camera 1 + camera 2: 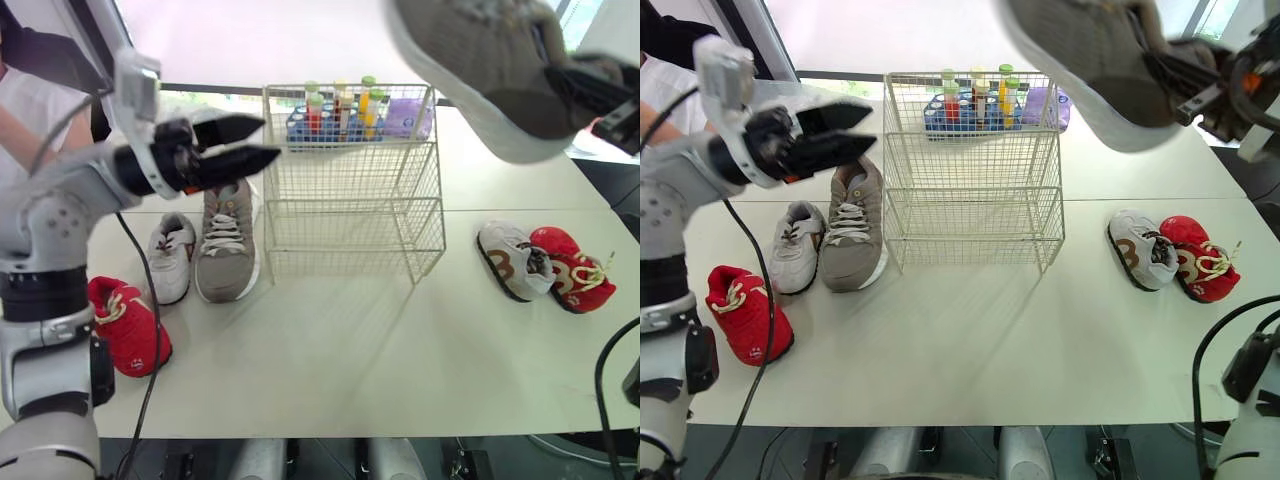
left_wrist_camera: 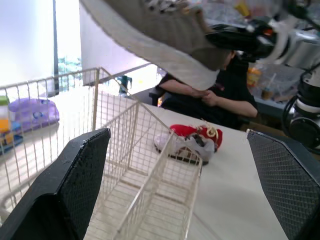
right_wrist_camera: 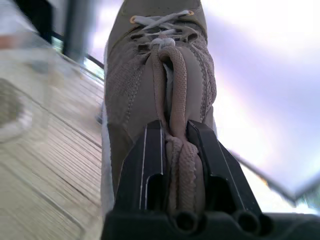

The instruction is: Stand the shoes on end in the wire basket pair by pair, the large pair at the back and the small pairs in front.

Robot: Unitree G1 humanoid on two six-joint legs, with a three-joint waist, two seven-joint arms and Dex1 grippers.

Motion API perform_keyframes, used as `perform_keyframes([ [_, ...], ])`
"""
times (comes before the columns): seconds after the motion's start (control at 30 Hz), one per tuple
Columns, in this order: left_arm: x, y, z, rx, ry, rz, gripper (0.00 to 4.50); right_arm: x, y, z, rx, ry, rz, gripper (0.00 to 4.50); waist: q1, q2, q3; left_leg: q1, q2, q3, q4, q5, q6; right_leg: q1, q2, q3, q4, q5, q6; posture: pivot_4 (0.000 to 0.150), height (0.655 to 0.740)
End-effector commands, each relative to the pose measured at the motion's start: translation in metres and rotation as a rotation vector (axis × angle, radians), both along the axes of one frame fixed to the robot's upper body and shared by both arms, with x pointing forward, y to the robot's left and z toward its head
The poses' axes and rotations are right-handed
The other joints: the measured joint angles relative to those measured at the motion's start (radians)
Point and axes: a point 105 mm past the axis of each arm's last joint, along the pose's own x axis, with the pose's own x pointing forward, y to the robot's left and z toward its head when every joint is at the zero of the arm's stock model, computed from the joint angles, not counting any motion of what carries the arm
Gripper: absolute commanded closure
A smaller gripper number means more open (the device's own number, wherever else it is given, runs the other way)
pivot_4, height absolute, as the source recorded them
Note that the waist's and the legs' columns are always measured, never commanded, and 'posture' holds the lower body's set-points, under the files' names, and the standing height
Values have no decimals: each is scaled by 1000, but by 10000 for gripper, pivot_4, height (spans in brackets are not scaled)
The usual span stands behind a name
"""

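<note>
I observe the right jaws clamped on the large grey shoe [image 1: 480, 70]. In the right wrist view the two fingers [image 3: 145, 165] stand close together at its heel end, with the padded collar pinched between them. The shoe is held in the air, clear of the bench [image 1: 350, 350], with its side turned toward the head camera. In that view it sits above the right back corner of the wire basket [image 1: 350, 215].

The left jaws are wide open and hold nothing. Their fingers [image 1: 240, 158] hover at the basket's left side, above the second large grey shoe [image 1: 227, 245].

That second shoe lies flat on its sole just left of the basket, toe toward the robot. A small white shoe [image 1: 172, 258] lies just beside it on the left. A small red shoe [image 1: 128, 325] lies further left, nearer the robot and apart from the white one.

Right of the basket and well apart from it, a small white-and-brown shoe [image 1: 510, 260] and a second small red shoe [image 1: 570, 268] lie touching each other.

The basket stands upright at mid-bench, with wire dividers crossing its width. Behind it I note a blue rack of capped tubes [image 1: 335, 110] and a purple pouch [image 1: 405, 115]. The left wrist view shows a seated person [image 2: 225, 95] in dark clothing beyond the far end of the bench.
</note>
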Motion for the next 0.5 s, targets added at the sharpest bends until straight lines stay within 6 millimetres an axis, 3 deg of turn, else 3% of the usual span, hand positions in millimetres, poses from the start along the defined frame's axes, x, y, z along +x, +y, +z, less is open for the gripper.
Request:
perform_keyframes([
  [0.03,1,12,18,-30,-6,17,0,-18,21,9,-123,-97,163,43142,-3,-1,0,1,0,0,0,0,0,1,0,0,0,0,1,1500,7347],
  [0.23,6,20,37,-113,49,-8,0,-15,42,-1,-318,-172,268,43142,4,-3,2,0,0,0,4,0,0,1,-1,1,0,2,2,1500,7347],
  [0.5,0,17,40,-125,75,-74,0,-3,51,-7,-411,-248,282,43142,3,-4,2,-2,0,0,3,0,0,-1,-2,3,0,2,2,1500,7347],
])
